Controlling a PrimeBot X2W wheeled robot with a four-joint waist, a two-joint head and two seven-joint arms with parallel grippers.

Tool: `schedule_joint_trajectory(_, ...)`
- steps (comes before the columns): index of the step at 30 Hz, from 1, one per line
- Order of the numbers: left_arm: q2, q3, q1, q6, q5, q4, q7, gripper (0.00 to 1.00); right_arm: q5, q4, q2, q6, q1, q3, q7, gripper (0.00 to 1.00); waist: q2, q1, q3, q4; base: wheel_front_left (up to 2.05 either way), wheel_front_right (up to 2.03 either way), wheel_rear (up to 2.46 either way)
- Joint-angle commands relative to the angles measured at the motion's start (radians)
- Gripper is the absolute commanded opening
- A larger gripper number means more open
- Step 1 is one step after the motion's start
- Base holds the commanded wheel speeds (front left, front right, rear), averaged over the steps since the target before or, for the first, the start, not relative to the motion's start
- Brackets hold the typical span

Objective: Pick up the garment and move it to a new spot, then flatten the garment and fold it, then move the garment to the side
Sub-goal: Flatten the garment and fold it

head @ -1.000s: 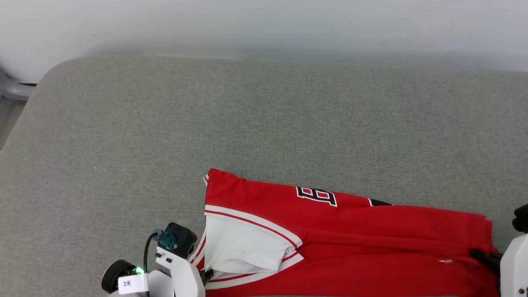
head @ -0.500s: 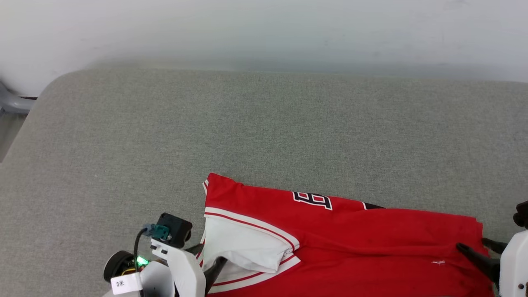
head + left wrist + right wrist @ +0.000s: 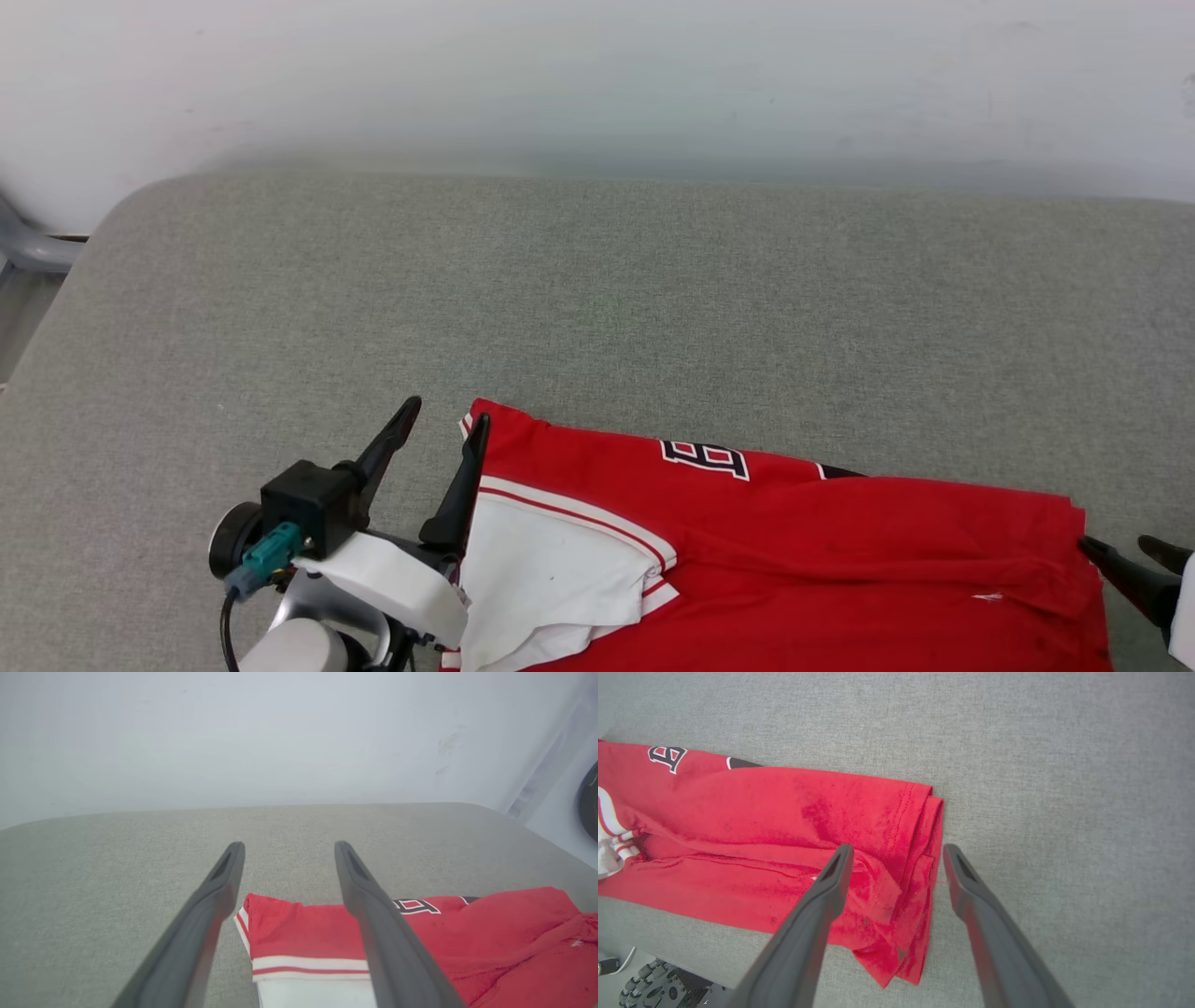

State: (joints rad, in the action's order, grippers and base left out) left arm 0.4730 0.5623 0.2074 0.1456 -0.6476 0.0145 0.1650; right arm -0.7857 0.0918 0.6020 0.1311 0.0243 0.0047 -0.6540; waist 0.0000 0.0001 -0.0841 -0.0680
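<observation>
The garment (image 3: 803,541) is a red shirt with a white sleeve and striped trim, folded lengthwise along the near edge of the grey table (image 3: 597,308). Part of its black lettering shows along the far fold. My left gripper (image 3: 446,413) is open above the shirt's left corner, the corner (image 3: 299,924) lying below and between its fingers. At the shirt's right end my right gripper (image 3: 1117,543) is open too. Below its spread fingers lies the doubled hem (image 3: 920,826), with the gripper (image 3: 897,849) over it. Neither gripper holds any cloth.
The table's grey fabric top stretches far back to a white wall (image 3: 597,75). A grey chair part (image 3: 23,247) shows past the table's left corner. The robot's wheeled base (image 3: 654,984) shows below the table's near edge.
Both grippers have gone from shut on the garment's ends to open, letting go of it. The left gripper rose and now points away over the corner. The head camera tilted slightly.
</observation>
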Motion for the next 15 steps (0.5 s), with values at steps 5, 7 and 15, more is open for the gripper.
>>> schedule_joint_trajectory(5,-0.063,-0.072,-0.003,0.03,0.145,-0.002,0.1,1.0,0.069,0.025,-0.127,-0.001,-0.012,-0.144,-0.049,1.0,0.0,-0.0001,-0.021,-0.015,0.0,0.0,0.0)
schedule_joint_trajectory(7,-0.092,-0.133,-0.019,0.029,0.238,-0.049,0.101,1.0,0.085,0.031,-0.168,-0.001,-0.008,-0.191,-0.072,1.0,0.0,-0.0001,-0.031,-0.021,0.0,0.0,0.0)
schedule_joint_trajectory(15,-0.196,-0.3,-0.109,-0.03,0.502,-0.17,0.1,1.0,0.173,0.072,-0.259,-0.001,0.016,-0.299,-0.124,1.0,0.0,-0.0001,-0.061,-0.042,0.0,0.0,0.0)
